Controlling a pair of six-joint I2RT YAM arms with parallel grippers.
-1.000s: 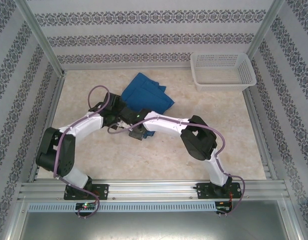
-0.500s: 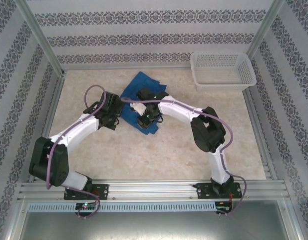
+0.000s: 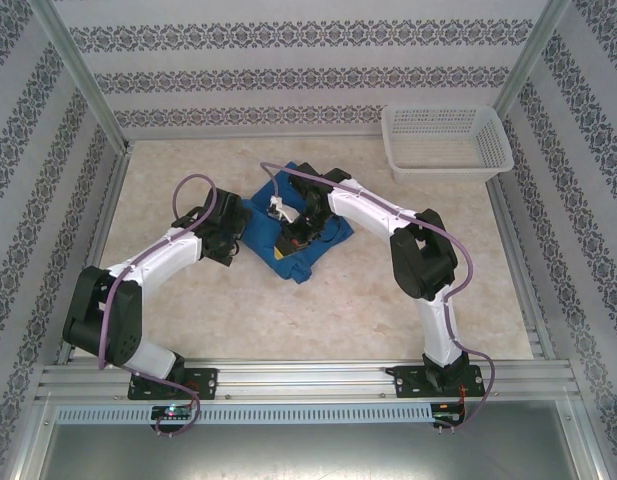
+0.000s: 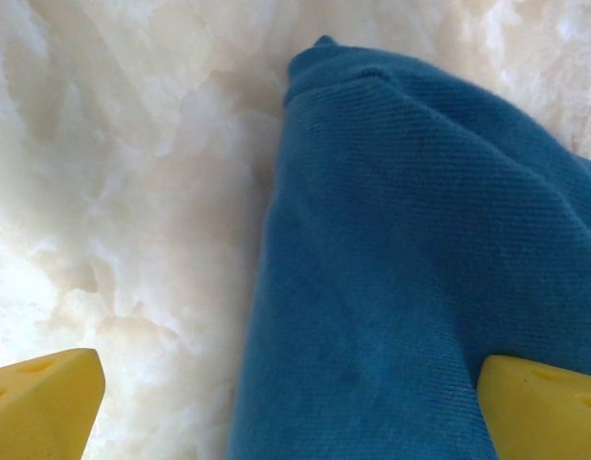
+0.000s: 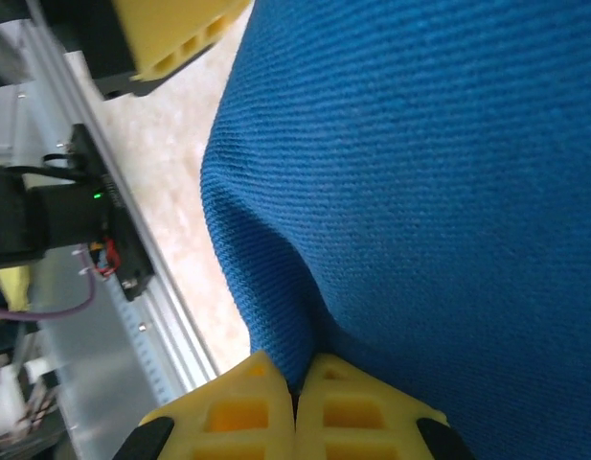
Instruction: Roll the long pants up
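The long pants (image 3: 293,262) lie bunched in a loose blue heap near the middle of the bench (image 3: 388,290), well apart from the white mesh basket (image 3: 450,165) at the far right corner. In the left wrist view the cloth (image 4: 410,259) shows a fine twill weave, soft rounded folds and 1 thick hemmed corner pointing away from us. We judge it light, limp and fairly grippy. It should drape and sag, not hold a shape, so a roll is likely to loosen unless both ends are kept taut.

The right jaws are closed tight on a small ridge of the fabric (image 5: 420,172), with the cloth running up from between the 2 yellow tips. The left jaws stand wide apart and hold nothing. 1 tip hangs over bare bench and the other over the pants, straddling the left edge.

For taking hold, we favour a doubled edge or hem, where the layers are thick enough not to slip out of a pinch. A grip on a single layer would probably peel away from the heap.
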